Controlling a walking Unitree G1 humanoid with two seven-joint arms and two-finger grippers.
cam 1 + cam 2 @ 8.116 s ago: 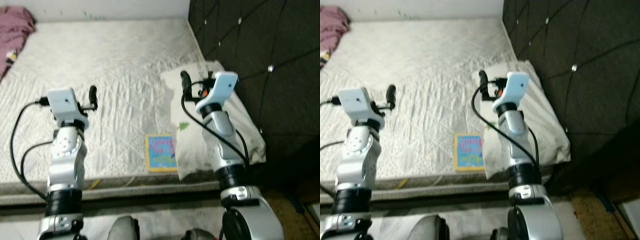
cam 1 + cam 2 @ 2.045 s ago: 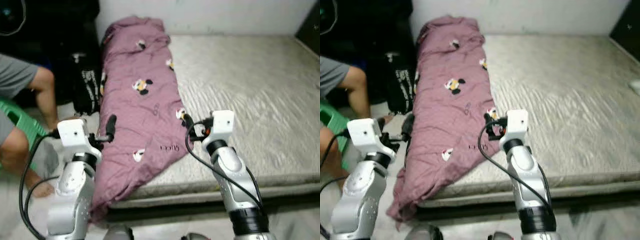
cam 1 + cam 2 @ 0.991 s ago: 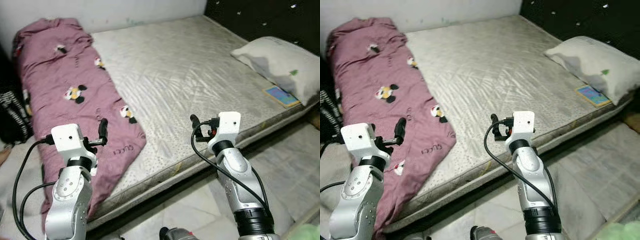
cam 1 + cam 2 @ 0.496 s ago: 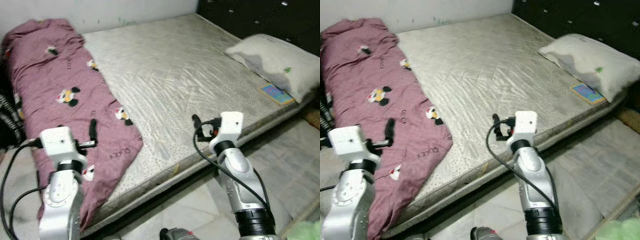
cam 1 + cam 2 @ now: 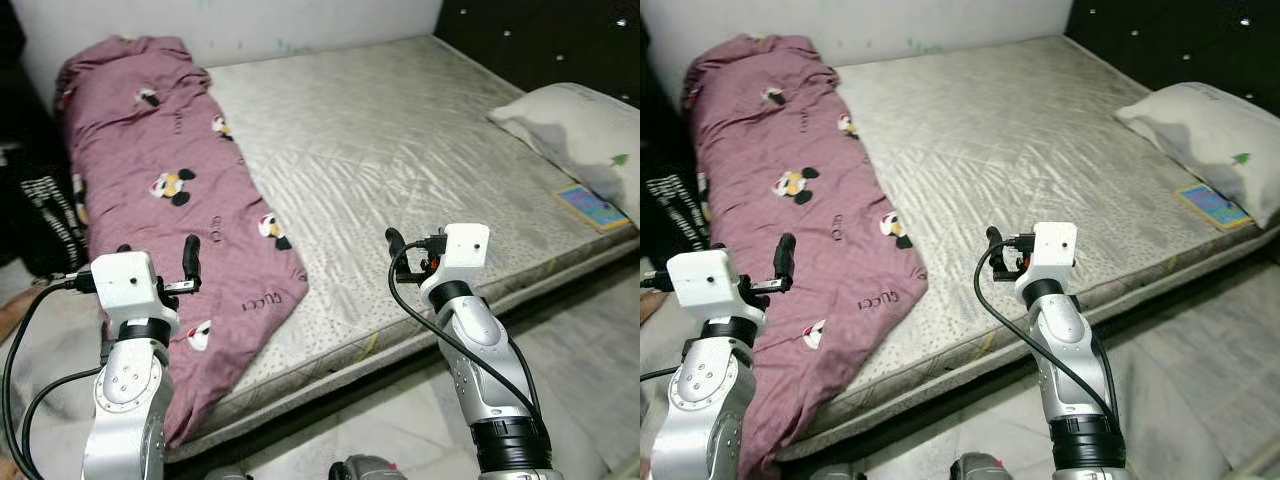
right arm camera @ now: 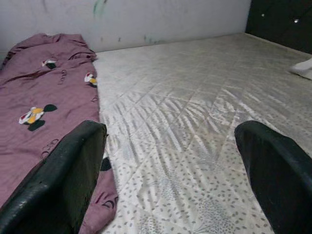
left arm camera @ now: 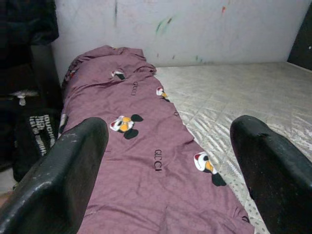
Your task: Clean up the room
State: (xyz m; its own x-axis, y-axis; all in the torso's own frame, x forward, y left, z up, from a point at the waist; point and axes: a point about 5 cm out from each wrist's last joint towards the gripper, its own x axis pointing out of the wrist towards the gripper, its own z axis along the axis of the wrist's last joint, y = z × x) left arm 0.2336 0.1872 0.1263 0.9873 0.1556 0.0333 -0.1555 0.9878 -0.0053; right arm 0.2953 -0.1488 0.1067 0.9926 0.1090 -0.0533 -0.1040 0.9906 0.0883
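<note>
tidying is looking barely begun: purple blanket [image 5: 180,200] is lying rumpled along the bed [image 5: 400,140], both grippers' fingers spread apart, grasping nothing.

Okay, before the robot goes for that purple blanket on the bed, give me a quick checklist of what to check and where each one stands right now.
1. Left gripper open and empty: ok, its fingers stand wide apart in the left wrist view.
2. Right gripper open and empty: ok, fingers spread, nothing between them.
3. Purple blanket in sight: ok, it lies along the mattress on the robot's left, with its near end hanging over the edge.
4. Left gripper lined up with the blanket: ok, its wrist view looks straight along it.
5. Blanket within reach: cannot tell.
6. Pillow and colourful book out of the way: ok, far off at the headboard end.
</note>
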